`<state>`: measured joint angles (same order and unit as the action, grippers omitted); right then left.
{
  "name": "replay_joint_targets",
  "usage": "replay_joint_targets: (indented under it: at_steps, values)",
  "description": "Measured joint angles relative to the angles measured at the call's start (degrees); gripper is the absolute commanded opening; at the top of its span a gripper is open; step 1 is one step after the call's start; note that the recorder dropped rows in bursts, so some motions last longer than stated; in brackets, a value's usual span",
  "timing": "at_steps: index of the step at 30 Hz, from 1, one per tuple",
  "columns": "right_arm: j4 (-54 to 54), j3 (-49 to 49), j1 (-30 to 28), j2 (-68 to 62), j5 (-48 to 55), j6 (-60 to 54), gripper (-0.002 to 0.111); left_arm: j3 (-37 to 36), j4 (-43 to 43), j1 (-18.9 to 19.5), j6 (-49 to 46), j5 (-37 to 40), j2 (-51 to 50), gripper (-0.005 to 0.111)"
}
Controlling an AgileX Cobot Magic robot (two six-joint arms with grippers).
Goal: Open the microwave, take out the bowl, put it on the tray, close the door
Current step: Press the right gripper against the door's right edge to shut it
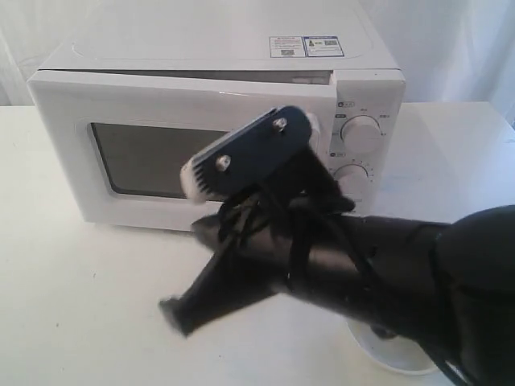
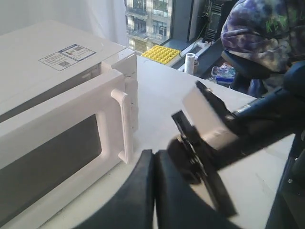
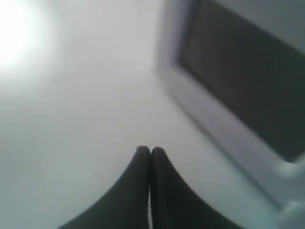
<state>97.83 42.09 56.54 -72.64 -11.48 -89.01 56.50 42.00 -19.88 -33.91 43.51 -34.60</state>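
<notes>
The white microwave (image 1: pixel 217 56) stands at the back of the table. Its door (image 1: pixel 72 129) sits slightly ajar, with a thin gap along the top by the knob panel. In the left wrist view the door's tall bar handle (image 2: pixel 125 125) stands out from the body. The bowl is on the tray under my right arm. My right gripper (image 1: pixel 171 310) is shut and empty, low over the table in front of the door, its fingertips (image 3: pixel 143 151) together. My left gripper (image 2: pixel 153 153) is shut on nothing, high over the table. A round white tray (image 1: pixel 398 358) peeks from under my right arm.
Two round knobs (image 1: pixel 362 133) sit on the microwave's right panel. My black right arm (image 1: pixel 362 257) crosses the front of the table and covers the handle in the exterior view. Beyond the table's far edge are a yellow tray (image 2: pixel 164 53) and a seated person (image 2: pixel 267 28).
</notes>
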Motion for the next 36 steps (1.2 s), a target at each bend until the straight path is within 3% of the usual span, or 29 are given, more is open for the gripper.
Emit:
replay_joint_targets:
  at_steps: [2,7,11,19,36]
  values:
    - [-7.4,0.5,0.0,-1.4,-9.6,10.9,0.0,-0.1,-0.1,0.0,0.3,0.2,1.1,0.0]
    - [-38.7,-1.1,0.2,-5.1,-22.9,47.8,0.0,-3.5,-0.2,0.0,0.5,-0.2,2.8,0.0]
    - [-49.9,-5.6,0.6,-10.5,-36.0,63.4,0.0,-6.9,-0.5,0.0,0.5,-1.8,3.3,0.0]
    - [-51.7,-7.7,0.6,-20.5,-55.3,69.1,0.0,-9.7,-0.7,0.0,0.7,-4.7,4.2,0.0]
    - [-54.1,7.8,-8.5,-34.7,-57.4,69.6,0.0,-9.7,0.2,0.0,0.7,-5.4,4.2,0.0]
